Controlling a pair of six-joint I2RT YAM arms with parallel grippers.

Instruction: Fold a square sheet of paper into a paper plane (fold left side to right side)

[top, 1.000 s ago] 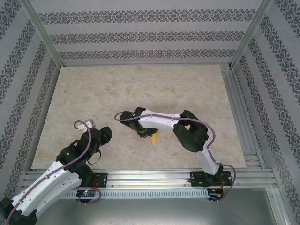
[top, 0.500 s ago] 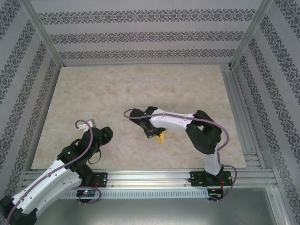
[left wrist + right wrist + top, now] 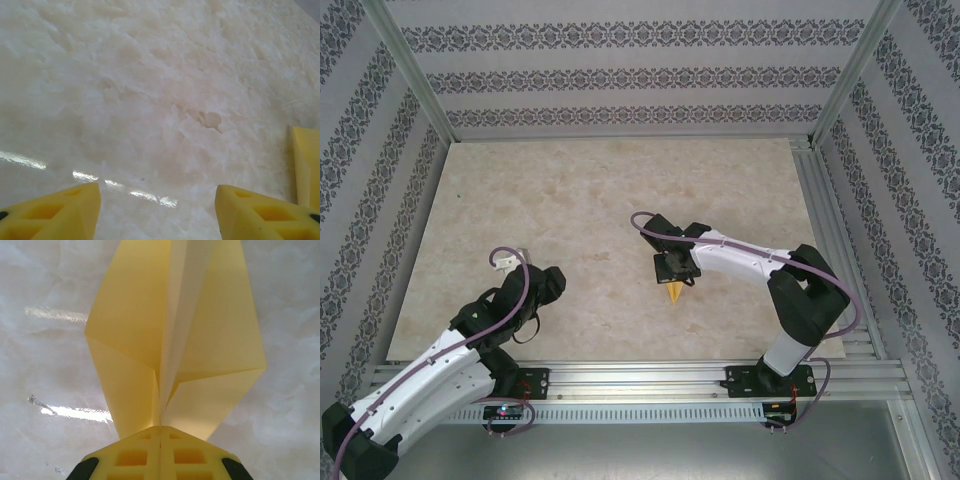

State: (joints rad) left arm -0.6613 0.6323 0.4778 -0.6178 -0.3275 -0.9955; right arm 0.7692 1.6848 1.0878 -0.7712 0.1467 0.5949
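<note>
The paper plane (image 3: 175, 330) is yellow-orange, folded into a narrow kite shape with a centre crease, and its two wings spread away from the camera. My right gripper (image 3: 160, 429) is shut on the crease at its near end. From above, the plane's pointed tip (image 3: 676, 293) sticks out below the right gripper (image 3: 672, 270), near the middle of the table. My left gripper (image 3: 548, 285) is at the front left, well apart from the paper. Its yellow fingers (image 3: 55, 215) stand open over bare table (image 3: 150, 100) with nothing between them.
The marble-patterned table (image 3: 570, 190) is walled by patterned panels, with metal rails (image 3: 830, 230) along its right and front edges. A pale yellow strip (image 3: 306, 165) shows at the right border of the left wrist view; I cannot tell what it is.
The right gripper closed on the paper plane and carried it to the right. The right arm stretched out further right. The left gripper shifted slightly right and opened a little.
</note>
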